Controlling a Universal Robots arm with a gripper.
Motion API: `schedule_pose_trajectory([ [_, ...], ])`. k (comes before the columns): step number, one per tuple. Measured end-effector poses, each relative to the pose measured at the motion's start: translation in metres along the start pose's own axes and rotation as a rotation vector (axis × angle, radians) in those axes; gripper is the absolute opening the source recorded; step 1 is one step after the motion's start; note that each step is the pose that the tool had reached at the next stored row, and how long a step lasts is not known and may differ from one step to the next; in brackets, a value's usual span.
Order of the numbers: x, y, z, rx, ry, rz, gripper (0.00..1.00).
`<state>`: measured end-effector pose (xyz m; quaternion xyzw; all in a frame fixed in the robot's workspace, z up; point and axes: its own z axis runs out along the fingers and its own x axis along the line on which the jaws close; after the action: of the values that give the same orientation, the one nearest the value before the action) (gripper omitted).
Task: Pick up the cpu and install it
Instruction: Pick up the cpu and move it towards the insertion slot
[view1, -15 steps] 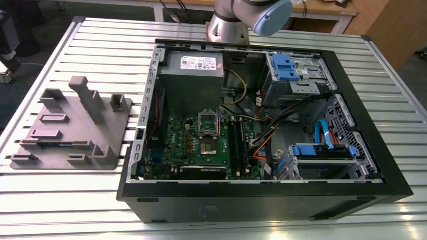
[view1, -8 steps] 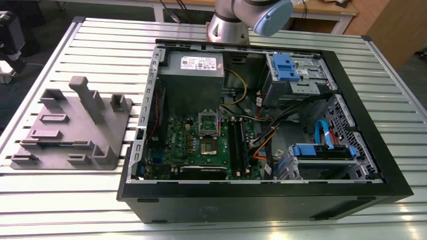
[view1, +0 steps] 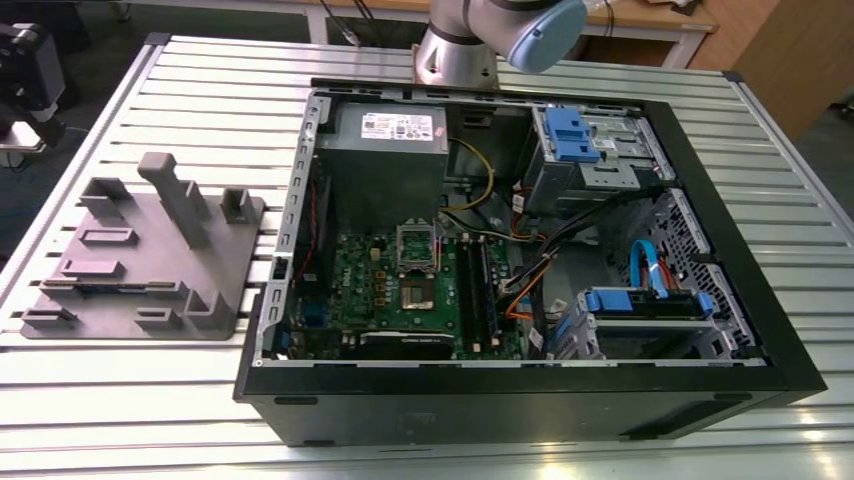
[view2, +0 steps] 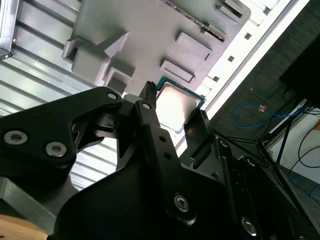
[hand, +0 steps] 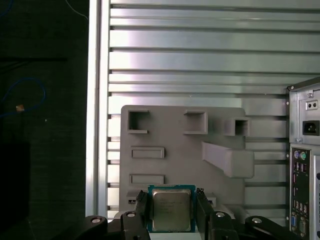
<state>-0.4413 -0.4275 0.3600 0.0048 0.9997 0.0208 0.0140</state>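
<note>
Sitting between the two black fingers (hand: 141, 212) of the gripper (hand: 171, 201), the cpu (hand: 171, 210) is pinched by two opposite edges, its silvery-grey lid turned toward the camera and a thin teal-green rim showing around it. The fingers are closed only as far as the chip's width allows, one pressed against each side. In the second wrist view the same grip is seen at a slant: the cpu (view2: 176, 106) is clamped at the tips of the gripper (view2: 175, 100), and one corner is hidden behind the nearer finger (view2: 150, 107).

In the first wrist view the chip's lower edge is just above the bottom of the frame (the print on the lid cannot be made out). Behind the chip the grey plastic tray (hand: 170, 145) with its upright blocks is seen on the slatted metal desk (hand: 200, 60). Beside the tray, the rear panel of the computer case (hand: 302, 165) is partly in frame.

In the exterior view the tray (view1: 147, 250) lies toward the exterior view's left of the open computer case (view1: 534, 400), in which the green circuit board (view1: 400, 300) is exposed.
</note>
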Motion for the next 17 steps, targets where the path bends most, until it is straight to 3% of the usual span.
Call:
schedule_pose_trajectory([
  [17,-0.0261,0.0003,0.0008,0.0,0.0,0.0,0.47],
])
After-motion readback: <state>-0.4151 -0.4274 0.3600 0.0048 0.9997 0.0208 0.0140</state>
